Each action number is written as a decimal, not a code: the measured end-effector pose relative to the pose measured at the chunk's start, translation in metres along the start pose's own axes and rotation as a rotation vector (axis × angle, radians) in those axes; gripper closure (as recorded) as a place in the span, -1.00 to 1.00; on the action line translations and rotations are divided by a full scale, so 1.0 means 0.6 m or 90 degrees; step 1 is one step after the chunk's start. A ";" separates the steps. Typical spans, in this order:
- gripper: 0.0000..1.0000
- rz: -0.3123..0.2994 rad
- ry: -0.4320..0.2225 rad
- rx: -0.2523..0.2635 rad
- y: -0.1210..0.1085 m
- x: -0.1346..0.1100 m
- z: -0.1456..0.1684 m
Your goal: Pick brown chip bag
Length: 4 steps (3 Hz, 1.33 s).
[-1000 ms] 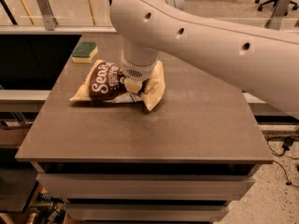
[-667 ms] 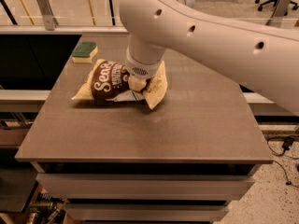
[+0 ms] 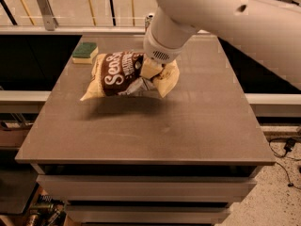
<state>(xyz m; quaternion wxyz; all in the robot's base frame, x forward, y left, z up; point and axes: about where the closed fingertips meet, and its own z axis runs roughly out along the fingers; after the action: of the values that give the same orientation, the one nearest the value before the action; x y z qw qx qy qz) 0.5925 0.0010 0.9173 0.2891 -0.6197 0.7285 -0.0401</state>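
Raised since the earlier frame: the brown chip bag point(image 3: 120, 74), formerly flat on the desk point(image 3: 188, 126), hung clear of the surface, and the arm point(image 3: 225, 18) had climbed higher.

Item 1, brown chip bag. Crinkled, glossy film; dark brown centre panel with white script lettering; cream-tan ends. It was held above the far-left part of the desk, tilted, with its left end drooping towards 8 o'clock and its right end bunched and folded. A soft dark shadow point(image 3: 127, 105) lay on the desk at 6 o'clock of it.

Item 2, end effector point(image 3: 149, 69). Pale in tone and largely hidden under the wrist; it was pinching the bag's upper right portion, closed on the creased film.

Item 3, arm. Smooth white rounded shell, thick and tubular, with a grey perforated collar at the wrist. It entered from 2 o'clock and sloped down towards 8 o'clock, wrist pointing down at the bag.

Item 4, desk. Flat, matte grey-brown top, rectangular, with lighter drawer fronts below.

Item 5, sponge point(image 3: 85, 52). Rectangular block, green top over yellow base, at 10 o'clock of the bag, near the far-left corner and apart from the bag.
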 end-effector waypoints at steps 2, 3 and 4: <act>1.00 0.004 -0.112 0.055 -0.070 0.004 -0.065; 1.00 0.006 -0.164 0.073 -0.095 0.007 -0.079; 1.00 0.000 -0.211 0.098 -0.108 0.003 -0.100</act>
<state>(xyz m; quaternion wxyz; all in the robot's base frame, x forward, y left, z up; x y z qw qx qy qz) 0.6213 -0.0333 0.9936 0.4518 -0.5940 0.6655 0.0072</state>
